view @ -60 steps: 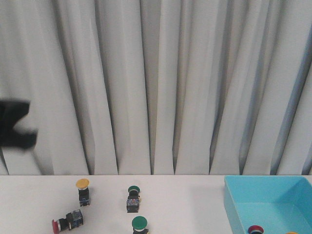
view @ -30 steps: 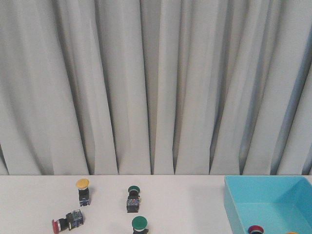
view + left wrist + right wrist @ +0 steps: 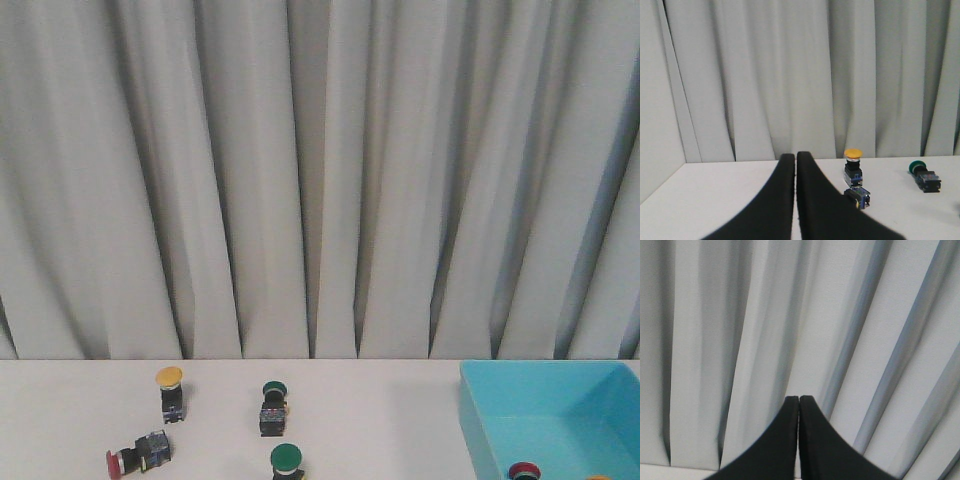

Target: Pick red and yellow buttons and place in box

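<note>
A wall of pale grey pleated curtain (image 3: 320, 180) fills the far side of the scene, hanging down to the back edge of the flat white counter (image 3: 380, 420). At the right of the counter sits the large light-blue rectangular plastic box (image 3: 480, 420), open at the top; inside it, at its near end, a red-capped button (image 3: 524, 470) shows, with an orange-yellow edge of another cap (image 3: 598, 478) just right of it, mostly cut off.

On the left half of the counter stand the loose switches, well apart from the box. The yellow-capped push-button on a dark blocky body (image 3: 171, 392) stands upright, farthest left and back. Just near of it the red-capped push-button (image 3: 138, 455) lies on its side, cap pointing left. Toward the middle a green-capped switch (image 3: 272, 406) lies on its side, and nearer the front another round green-capped switch (image 3: 287, 461) is partly cut off.

The black left gripper (image 3: 796, 159) has its fingers pressed together, holding nothing, well away from the yellow button. The black right gripper (image 3: 799, 400) is likewise closed and empty, facing the curtain.
</note>
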`<state>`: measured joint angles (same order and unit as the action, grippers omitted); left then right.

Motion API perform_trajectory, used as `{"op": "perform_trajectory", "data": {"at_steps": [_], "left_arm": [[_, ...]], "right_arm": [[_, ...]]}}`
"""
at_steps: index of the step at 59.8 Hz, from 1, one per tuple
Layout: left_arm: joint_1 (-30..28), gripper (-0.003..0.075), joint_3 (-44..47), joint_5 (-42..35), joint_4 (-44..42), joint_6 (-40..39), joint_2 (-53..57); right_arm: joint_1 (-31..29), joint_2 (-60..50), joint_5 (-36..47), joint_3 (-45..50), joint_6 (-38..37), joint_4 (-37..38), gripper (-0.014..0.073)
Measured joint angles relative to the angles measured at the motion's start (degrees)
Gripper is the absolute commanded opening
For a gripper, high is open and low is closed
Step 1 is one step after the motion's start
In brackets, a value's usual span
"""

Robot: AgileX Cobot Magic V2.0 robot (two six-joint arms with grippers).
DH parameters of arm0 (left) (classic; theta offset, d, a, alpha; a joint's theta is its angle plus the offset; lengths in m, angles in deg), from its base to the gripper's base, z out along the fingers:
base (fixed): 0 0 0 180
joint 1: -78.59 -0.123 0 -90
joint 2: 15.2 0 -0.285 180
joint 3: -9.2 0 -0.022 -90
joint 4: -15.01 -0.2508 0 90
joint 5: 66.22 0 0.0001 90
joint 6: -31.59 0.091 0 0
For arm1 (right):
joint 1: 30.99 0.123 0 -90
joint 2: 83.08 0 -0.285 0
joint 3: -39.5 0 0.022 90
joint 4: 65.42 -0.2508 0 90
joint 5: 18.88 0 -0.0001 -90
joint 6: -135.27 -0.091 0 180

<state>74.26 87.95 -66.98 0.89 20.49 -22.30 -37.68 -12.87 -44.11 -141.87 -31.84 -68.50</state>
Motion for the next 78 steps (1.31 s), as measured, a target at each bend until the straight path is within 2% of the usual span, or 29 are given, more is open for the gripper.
{"op": "perform_trajectory", "data": {"at_steps": [10,24,78], "left_arm": [[4.27,0.0003,0.0,0.38,-0.34,0.33,0.0],[7.12,0.0003,0.0,1.18,-0.36,0.37,0.0],[7.28,0.0003,0.0,1.18,-0.36,0.39,0.0]], "right_arm": [[0.0,0.0,0.0,0.0,0.0,0.0,-0.0008],[0.0,0.0,0.0,0.0,0.11,0.0,-0.0008],[0.0,0.0,0.0,0.0,0.11,0.0,-0.0008]]}}
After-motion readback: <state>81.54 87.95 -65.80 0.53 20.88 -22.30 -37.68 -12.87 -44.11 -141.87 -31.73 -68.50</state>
